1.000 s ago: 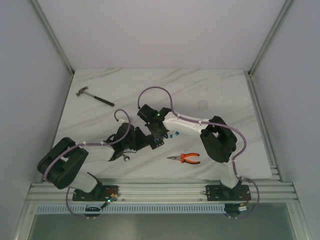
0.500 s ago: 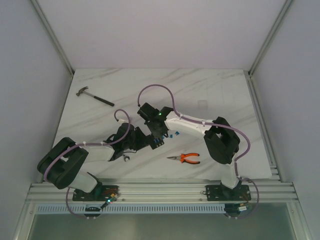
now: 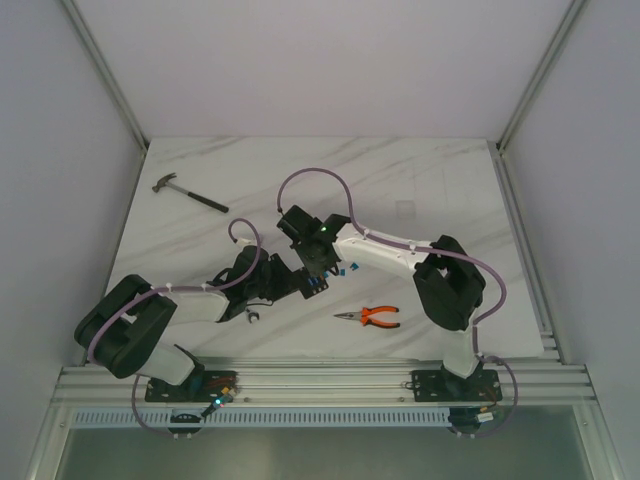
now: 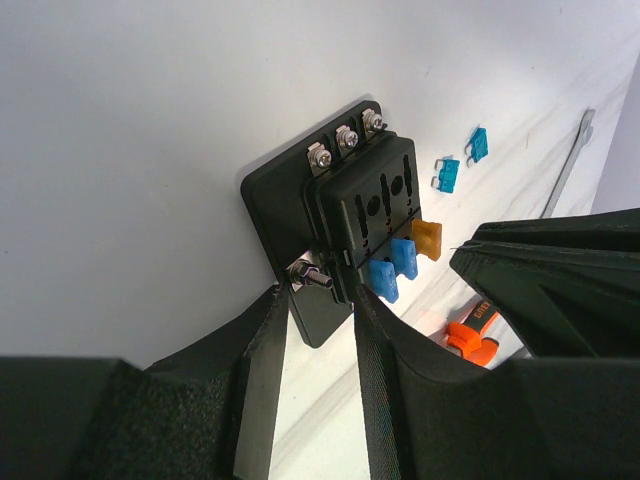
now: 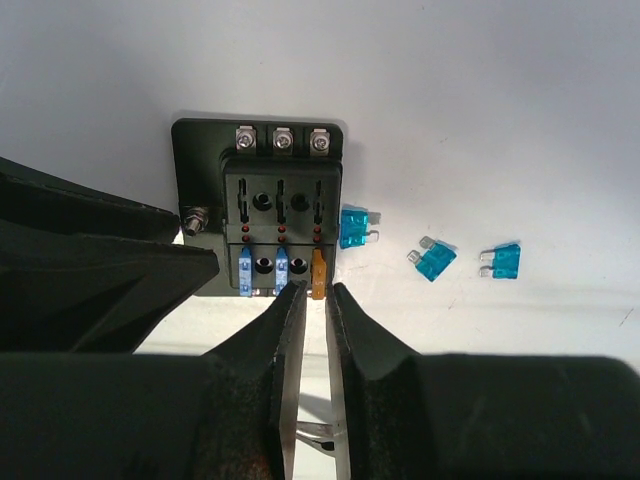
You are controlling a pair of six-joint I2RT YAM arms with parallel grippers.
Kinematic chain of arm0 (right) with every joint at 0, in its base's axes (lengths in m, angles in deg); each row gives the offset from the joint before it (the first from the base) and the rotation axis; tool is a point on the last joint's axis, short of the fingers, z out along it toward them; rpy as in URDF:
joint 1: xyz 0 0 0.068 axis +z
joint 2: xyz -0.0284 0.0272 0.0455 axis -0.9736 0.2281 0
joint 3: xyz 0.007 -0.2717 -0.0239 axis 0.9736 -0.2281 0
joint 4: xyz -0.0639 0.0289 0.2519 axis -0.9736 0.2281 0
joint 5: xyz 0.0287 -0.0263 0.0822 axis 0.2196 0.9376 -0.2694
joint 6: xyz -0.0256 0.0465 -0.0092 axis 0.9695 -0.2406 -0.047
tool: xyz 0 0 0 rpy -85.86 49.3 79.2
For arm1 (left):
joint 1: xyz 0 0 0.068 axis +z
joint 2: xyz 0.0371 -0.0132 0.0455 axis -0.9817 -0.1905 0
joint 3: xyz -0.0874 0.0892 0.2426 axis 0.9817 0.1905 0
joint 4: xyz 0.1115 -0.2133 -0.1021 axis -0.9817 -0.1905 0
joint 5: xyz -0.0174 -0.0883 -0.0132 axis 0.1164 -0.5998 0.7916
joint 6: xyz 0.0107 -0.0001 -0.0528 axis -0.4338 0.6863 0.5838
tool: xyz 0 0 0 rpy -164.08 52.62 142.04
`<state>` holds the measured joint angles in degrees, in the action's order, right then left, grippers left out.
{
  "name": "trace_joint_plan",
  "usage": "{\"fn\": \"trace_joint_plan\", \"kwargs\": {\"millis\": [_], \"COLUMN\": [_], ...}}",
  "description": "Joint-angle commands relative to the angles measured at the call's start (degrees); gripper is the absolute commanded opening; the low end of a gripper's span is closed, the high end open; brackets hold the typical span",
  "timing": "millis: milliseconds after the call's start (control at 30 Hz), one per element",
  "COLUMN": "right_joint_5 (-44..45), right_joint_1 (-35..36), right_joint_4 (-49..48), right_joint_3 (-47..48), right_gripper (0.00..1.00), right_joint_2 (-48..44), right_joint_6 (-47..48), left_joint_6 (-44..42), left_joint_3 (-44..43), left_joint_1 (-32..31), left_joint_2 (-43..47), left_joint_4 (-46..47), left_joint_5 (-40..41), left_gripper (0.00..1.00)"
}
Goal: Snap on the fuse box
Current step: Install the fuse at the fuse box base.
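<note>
1. Fuse box (image 5: 280, 215) lies mid-table where it did a second ago; only the elbow of the right arm (image 3: 445, 285) has drifted outward.
2. Left gripper (image 4: 320, 310) clamps the box's base corner. Right gripper (image 5: 312, 295) is nearly closed, tips at the orange fuse (image 5: 319, 274) — whether it pinches cannot be told.
3. White marble table (image 3: 420, 180), pale walls (image 3: 300, 60) — pliers (image 3: 372, 318) near, hammer (image 3: 188, 193) far left.

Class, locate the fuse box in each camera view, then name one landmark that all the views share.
Top external: fuse box near the picture's centre, mostly hidden.
Left wrist: fuse box at centre, tilted.
Right wrist: fuse box left of centre, upper half.
Shared landmark: loose blue fuses lying beside it.
</note>
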<state>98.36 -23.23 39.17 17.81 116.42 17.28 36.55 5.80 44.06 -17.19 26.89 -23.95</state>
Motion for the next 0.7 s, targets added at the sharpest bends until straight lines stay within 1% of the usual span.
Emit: {"fn": "trace_joint_plan", "kwargs": {"millis": [0, 467, 533, 667], "right_joint_5": [0.19, -1.21, -1.43, -1.96], "right_joint_1": [-0.1, -0.69, -0.67, -0.71], "right_joint_4": [0.29, -0.86, -0.91, -1.19], "right_joint_3": [-1.21, -2.07, -2.0, -2.07], "right_gripper": [0.21, 0.22, 0.21, 0.15], "right_joint_2": [0.57, 2.51, 2.77, 2.48], "right_joint_6": [-0.34, -0.34, -0.33, -0.19], "left_joint_6": [-0.67, -0.81, -0.81, -0.87], "left_joint_3": [0.28, 0.1, 0.1, -0.02], "left_joint_1": [-0.28, -0.29, -0.3, -0.29], "left_joint_2": [-0.18, -0.43, -0.46, -0.46], "left_joint_4": [-2.09, -2.0, -2.01, -2.09], "left_joint_5": [0.86, 0.83, 0.84, 0.84], "left_gripper": [0.43, 0.43, 0.43, 0.43]}}
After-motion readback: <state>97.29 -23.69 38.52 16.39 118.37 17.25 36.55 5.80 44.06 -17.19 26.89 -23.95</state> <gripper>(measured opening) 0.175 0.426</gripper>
